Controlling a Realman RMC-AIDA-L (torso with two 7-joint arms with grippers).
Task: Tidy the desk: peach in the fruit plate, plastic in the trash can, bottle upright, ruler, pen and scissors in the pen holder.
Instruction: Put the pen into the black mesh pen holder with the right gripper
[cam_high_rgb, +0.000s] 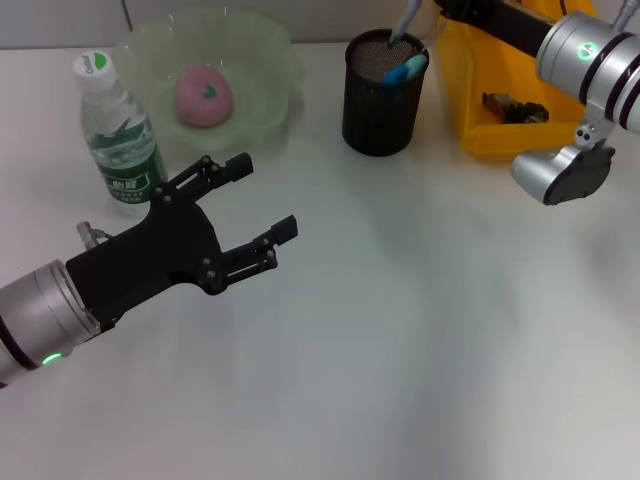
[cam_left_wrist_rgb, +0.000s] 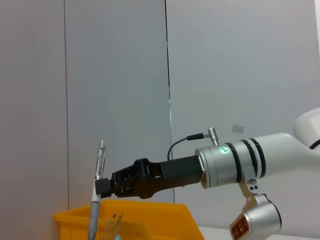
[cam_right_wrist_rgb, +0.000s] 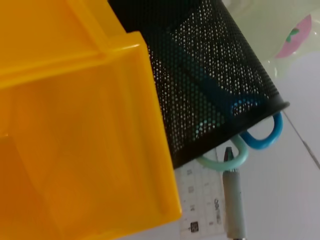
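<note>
Right end effector (cam_left_wrist_rgb: 102, 186) gripping one pen (cam_left_wrist_rgb: 96, 202)

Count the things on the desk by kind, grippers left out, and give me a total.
Fruit plate: 1
Peach: 1
Bottle: 1
Pen holder: 1
Scissors: 1
Pen: 1
Ruler: 1
Yellow bin: 1
Dark object in the bin: 1
Total: 9

My pink peach (cam_high_rgb: 204, 96) lies in the pale green fruit plate (cam_high_rgb: 262, 60) at eleven o'clock. The bottle (cam_high_rgb: 118, 135) stands upright at its nine. At one o'clock, the black mesh pen holder (cam_high_rgb: 383, 100) carries blue-handled scissors (cam_high_rgb: 405, 70) and the clear ruler (cam_right_wrist_rgb: 205, 192).
</note>
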